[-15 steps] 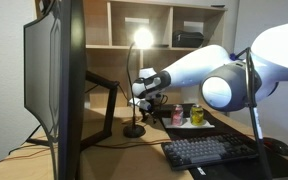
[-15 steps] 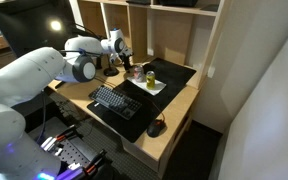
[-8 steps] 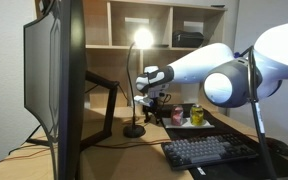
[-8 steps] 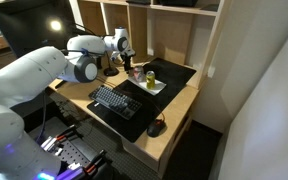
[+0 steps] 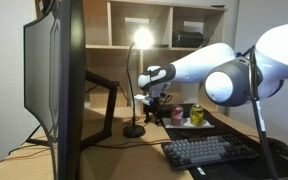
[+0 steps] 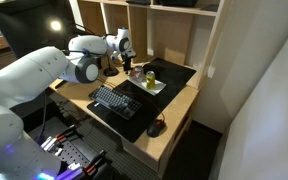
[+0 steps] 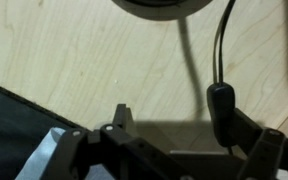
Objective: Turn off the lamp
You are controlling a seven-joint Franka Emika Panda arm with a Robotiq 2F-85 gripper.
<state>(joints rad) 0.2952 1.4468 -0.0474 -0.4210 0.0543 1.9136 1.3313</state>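
Observation:
The lamp stands on the wooden desk in an exterior view, its round head (image 5: 142, 38) lit, its thin curved stem going down to the round base (image 5: 134, 131). My gripper (image 5: 150, 97) hangs just right of the stem, above the desk; it also shows in the other exterior view (image 6: 125, 62). In the wrist view the base (image 7: 164, 7) is at the top edge and its black cord runs down to an inline switch (image 7: 221, 104). My gripper (image 7: 184, 125) is open, and the switch lies between the jaws close to the right finger (image 7: 252, 130).
A large monitor (image 5: 54, 80) on a thick black arm (image 5: 106, 95) fills the left. A keyboard (image 5: 209, 152), a mouse (image 6: 156, 127) and cans (image 5: 196, 115) on a dark mat lie to the right. Shelves (image 5: 174, 25) stand behind the lamp.
My gripper has turned slightly beside the lamp stem. The lamp stays lit.

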